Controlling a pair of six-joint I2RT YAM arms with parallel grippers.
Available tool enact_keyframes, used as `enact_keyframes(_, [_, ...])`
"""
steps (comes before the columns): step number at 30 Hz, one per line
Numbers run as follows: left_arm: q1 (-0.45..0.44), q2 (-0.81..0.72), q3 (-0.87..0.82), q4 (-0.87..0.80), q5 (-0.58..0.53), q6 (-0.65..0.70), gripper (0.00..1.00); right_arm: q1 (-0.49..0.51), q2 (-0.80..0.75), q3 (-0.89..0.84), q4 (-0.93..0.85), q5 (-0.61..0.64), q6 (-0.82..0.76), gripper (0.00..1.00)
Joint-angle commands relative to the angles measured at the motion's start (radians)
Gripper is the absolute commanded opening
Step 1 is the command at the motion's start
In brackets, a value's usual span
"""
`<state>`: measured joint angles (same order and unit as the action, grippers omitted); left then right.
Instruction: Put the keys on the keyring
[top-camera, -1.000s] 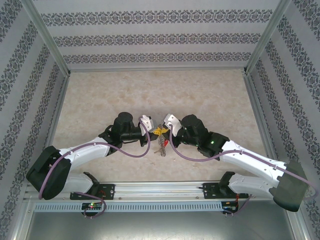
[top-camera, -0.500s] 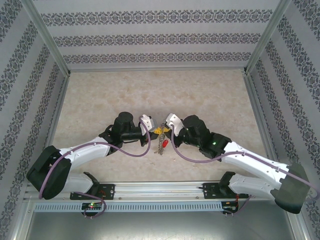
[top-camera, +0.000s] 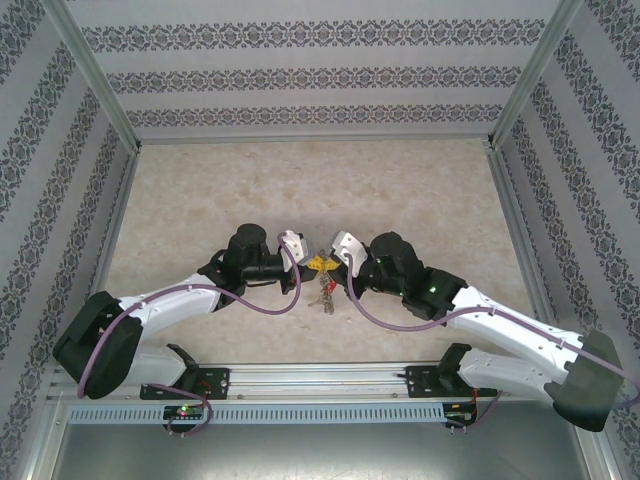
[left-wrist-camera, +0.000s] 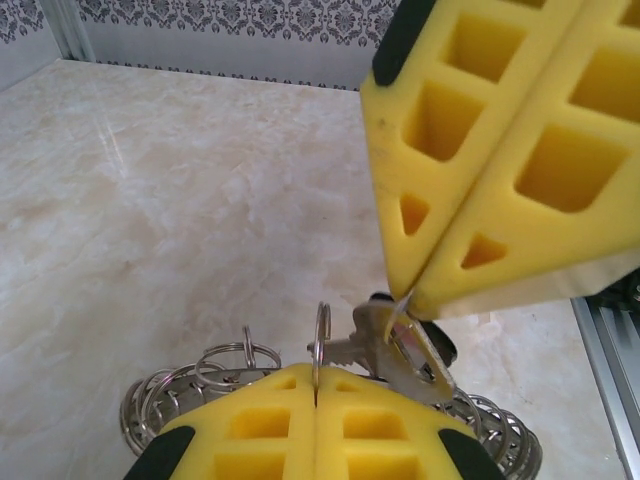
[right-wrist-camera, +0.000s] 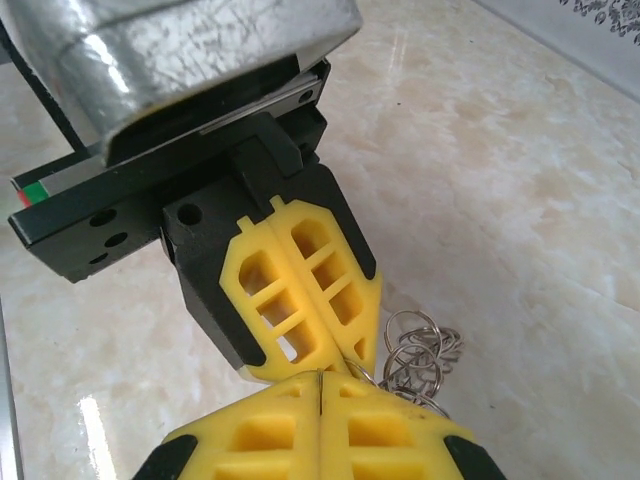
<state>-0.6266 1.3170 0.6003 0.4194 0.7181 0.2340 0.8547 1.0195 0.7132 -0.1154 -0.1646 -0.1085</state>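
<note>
My left gripper (left-wrist-camera: 316, 372) is shut on a thin wire loop (left-wrist-camera: 320, 335) of the keyring (left-wrist-camera: 180, 385), and the loop stands upright out of the closed yellow pads. My right gripper (left-wrist-camera: 408, 295) comes in from the upper right, shut on a small silver key (left-wrist-camera: 395, 350) with a dark part behind it. The key's blade reaches the upright loop. In the right wrist view my right gripper (right-wrist-camera: 318, 378) pinches a thin metal edge, tip to tip with the left fingers (right-wrist-camera: 300, 280). From above, the keyring (top-camera: 322, 290) hangs under both grippers (top-camera: 320, 262), with a red speck in it.
The marble-patterned table (top-camera: 320, 190) stretches bare behind the grippers. Patterned walls and metal posts (top-camera: 118, 130) enclose it on three sides. The arm bases sit on a rail (top-camera: 320, 378) at the near edge. Purple cables loop beside both wrists.
The right arm has shifted slightly to the right and nearer. The keyring bundle under the grippers has swung a little. Both grippers stay shut and tip to tip.
</note>
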Motion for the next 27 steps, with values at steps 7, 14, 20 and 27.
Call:
enact_keyframes(7, [-0.009, -0.040, 0.033, 0.014, 0.046, 0.005, 0.00, 0.000, 0.018, -0.019, 0.092, 0.134, 0.004, 0.00])
enact_keyframes(14, [-0.008, -0.044, 0.044, -0.015, 0.074, 0.024, 0.00, 0.001, 0.018, -0.022, 0.091, 0.124, 0.006, 0.00])
enact_keyframes(20, [-0.009, -0.056, 0.041, -0.003, 0.081, 0.034, 0.00, 0.001, 0.031, -0.014, 0.053, 0.237, 0.018, 0.00])
enact_keyframes(27, [-0.008, -0.060, 0.028, 0.016, 0.078, 0.028, 0.00, 0.000, 0.027, -0.015, 0.046, 0.269, 0.026, 0.00])
